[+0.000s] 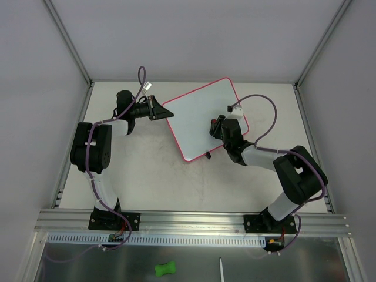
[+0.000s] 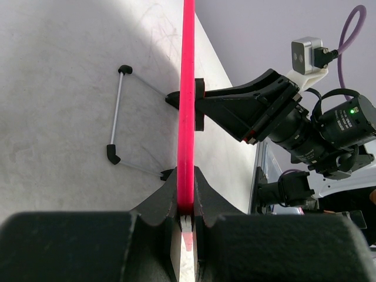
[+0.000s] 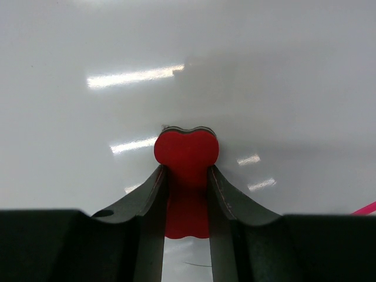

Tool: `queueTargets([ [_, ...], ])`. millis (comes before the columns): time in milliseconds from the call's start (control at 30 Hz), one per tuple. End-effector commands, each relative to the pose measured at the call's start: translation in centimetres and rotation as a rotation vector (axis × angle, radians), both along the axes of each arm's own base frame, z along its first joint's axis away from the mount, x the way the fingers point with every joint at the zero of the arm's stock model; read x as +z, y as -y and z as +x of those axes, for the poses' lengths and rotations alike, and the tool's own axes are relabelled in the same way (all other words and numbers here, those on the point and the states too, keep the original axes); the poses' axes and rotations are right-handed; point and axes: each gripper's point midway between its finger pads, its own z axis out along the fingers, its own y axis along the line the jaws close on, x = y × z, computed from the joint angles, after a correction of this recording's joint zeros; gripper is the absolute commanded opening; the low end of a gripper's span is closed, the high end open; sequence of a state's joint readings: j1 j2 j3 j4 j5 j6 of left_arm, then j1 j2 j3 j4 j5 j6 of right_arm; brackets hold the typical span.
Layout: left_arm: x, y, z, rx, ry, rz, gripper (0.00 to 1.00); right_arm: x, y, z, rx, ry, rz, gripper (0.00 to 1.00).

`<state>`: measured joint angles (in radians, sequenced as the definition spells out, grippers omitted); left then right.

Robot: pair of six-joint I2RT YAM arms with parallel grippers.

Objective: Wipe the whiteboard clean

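The whiteboard [image 1: 197, 114], white with a thin pink-red frame, stands tilted and skewed on the table toward the back. My left gripper [image 1: 160, 110] is shut on its left edge. In the left wrist view that gripper [image 2: 187, 202] clamps the pink frame [image 2: 187, 88], seen edge-on. My right gripper [image 1: 218, 125] sits over the board's right part, shut on a red eraser [image 1: 212, 122]. Seen from the right wrist, the gripper [image 3: 187, 176] presses the red eraser [image 3: 187, 151] against the glossy white whiteboard [image 3: 247, 70]. No marks show on the board around it.
A thin wire stand [image 2: 116, 111] with black tips props the board up from behind. An aluminium rail [image 1: 194, 220] carries both arm bases. Below it lie a green object [image 1: 165, 268] and a white pen [image 1: 221, 269]. Grey walls enclose the table.
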<state>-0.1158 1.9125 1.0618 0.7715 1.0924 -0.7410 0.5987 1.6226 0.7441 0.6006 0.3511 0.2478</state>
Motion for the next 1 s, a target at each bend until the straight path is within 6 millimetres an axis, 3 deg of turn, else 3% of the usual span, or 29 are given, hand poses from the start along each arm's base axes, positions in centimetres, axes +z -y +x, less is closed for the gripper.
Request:
queueTargets([
  [0,0.4,0.6,-1.1,-0.064,0.025,0.009,0.00,-1.9,-2.0,-1.0,0.085,-0.064,0.017,0.00],
  [233,0.4,0.6,-1.2,-0.065,0.025,0.009,0.00,-4.5,4.2,-1.2,-0.209,-0.194,0.045,0.00],
  [533,0.5,0.6,-1.3,-0.066,0.030,0.012,0.00,-4.0,7.5,-2.3,-0.351,-0.168,0.071,0.00],
  [633,0.5,0.5,-1.3,-0.063,0.029,0.013,0.00,-3.2,7.1,-2.1,-0.296,-0.154,0.039,0.00],
  [733,0.3,0.6,-1.3,-0.065,0.023,0.013,0.00,-1.1,5.8,-1.9,-0.201,-0.118,0.024,0.00],
  [900,0.2,0.6,-1.2,-0.065,0.023,0.015,0.00,4.1,4.9,-1.8,-0.031,0.028,-0.117,0.00],
  [967,0.2,0.6,-1.2,-0.064,0.019,0.017,0.00,4.9,5.5,-2.0,-0.019,0.052,-0.180,0.00],
])
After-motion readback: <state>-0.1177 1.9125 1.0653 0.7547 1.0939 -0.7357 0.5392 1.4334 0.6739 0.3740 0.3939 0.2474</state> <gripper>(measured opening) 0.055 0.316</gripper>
